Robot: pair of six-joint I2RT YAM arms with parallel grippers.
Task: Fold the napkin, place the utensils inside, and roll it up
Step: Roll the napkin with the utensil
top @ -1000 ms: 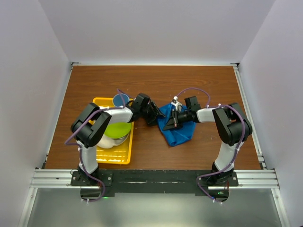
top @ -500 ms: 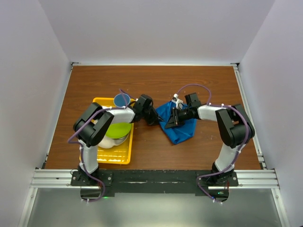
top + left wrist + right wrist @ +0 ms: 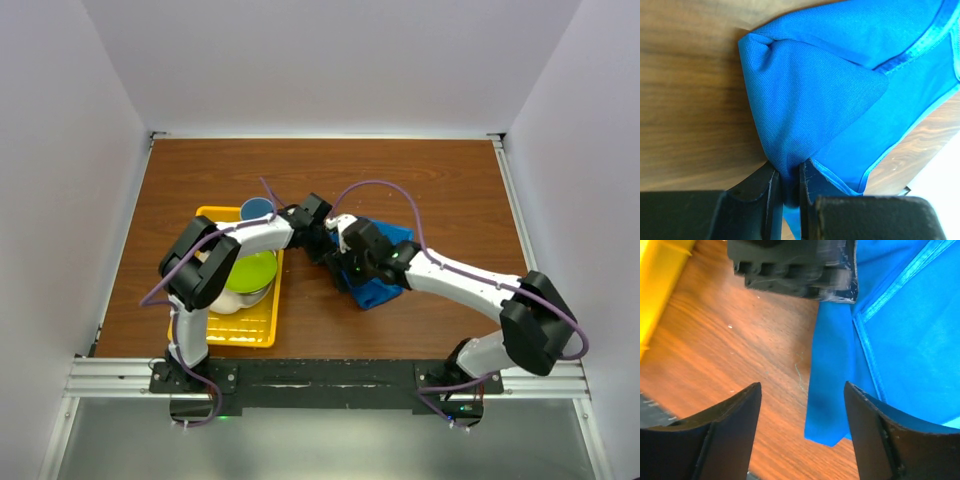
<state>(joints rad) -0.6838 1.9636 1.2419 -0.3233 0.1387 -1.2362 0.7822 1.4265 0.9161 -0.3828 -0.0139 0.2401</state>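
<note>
We see left hand [image 3: 787,186] now pinched on napkin [image 3: 815,95] corner; right hand [image 3: 802,390], just released, gapes empty above it. Napkin bunched mid-surface, 3 o'clock of yellow tray [image 3: 245,328]. Fold unfinished.

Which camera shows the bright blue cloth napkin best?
Left wrist view: the bright blue cloth napkin fills it, folds and hem clear, pinched by the left gripper. Top view: small, partly under the arms. Right wrist view: only part.

Matt woven cloth napkin [image 3: 815,90]; smooth wood-grain table [image 3: 685,100]; glossy plastic tray [image 3: 660,270].
</note>
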